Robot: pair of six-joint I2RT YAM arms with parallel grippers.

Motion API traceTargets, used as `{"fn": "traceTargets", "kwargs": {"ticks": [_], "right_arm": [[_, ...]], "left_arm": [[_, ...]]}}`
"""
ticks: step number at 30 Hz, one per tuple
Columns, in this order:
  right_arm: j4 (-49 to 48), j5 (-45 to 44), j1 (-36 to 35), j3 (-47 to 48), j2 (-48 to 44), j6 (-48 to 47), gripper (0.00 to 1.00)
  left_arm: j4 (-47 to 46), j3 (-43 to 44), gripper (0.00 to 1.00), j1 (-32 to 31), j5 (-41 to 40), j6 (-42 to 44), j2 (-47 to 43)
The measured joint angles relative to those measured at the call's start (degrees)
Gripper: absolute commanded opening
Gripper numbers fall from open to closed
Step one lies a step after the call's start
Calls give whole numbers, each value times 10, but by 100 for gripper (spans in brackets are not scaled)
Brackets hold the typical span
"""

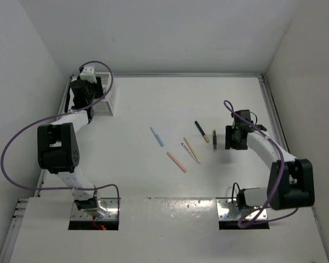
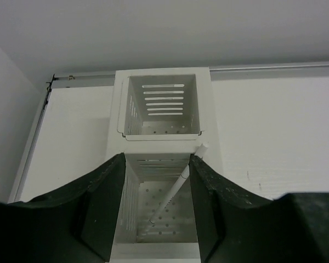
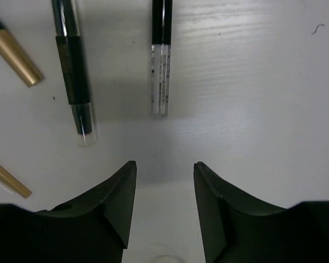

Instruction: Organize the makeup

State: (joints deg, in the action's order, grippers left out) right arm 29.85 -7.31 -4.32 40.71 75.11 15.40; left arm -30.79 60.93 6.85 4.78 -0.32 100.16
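1. The white stick (image 2: 178,189) stands slanted in the near compartment of the slatted box (image 2: 162,137). Its foot is on the perforated floor and its top leans on the right wall, since nothing props it upright.
2. The left gripper (image 2: 157,164) hangs directly above that compartment with its jaws apart and nothing in them, which reads as a drop-off (the stick touches neither finger).
3. The other makeup lies loose on the table (image 1: 142,115), well apart from the box: a light blue stick (image 1: 157,136), a salmon pink stick (image 1: 176,161), a tan stick (image 1: 192,150) and a black-and-gold stick (image 1: 202,131).
4. The right gripper (image 3: 164,170) sits low over the table, jaws apart and empty. It is lined up with the black-and-clear stick (image 3: 161,55) just ahead, probably its next pick. A dark stick (image 3: 74,71) lies beside that one.
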Motion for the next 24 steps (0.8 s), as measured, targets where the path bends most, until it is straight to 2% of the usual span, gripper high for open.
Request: {"fn": "traceTargets", "kwargs": {"ticks": [6,9,12,15,16,17,22,24], "right_arm": [[-9,15,24,82,144,-12,46],[-11,21,32,99,184,-16,42],[-11,32,47,104,213,-19,32],[-8,48,62,116,238,-19,18],[-6,54,66,122,243,-19,6],[0,57,70,128,248,-20,0],[9,65,76,137,254,-26,0],[8,65,76,136,249,-33,0]], "left_arm": [[88,27,57,0,10,-3,-51],[131,37,57,0,20,-4,-72],[169,45,57,0,31,-5,-91],[204,45,57,0,40,-6,-115],[218,46,58,0,43,-5,-122],[232,49,60,-1,46,-3,-130],[279,54,61,-9,76,22,-173],[290,52,61,-21,103,56,-196]]}}
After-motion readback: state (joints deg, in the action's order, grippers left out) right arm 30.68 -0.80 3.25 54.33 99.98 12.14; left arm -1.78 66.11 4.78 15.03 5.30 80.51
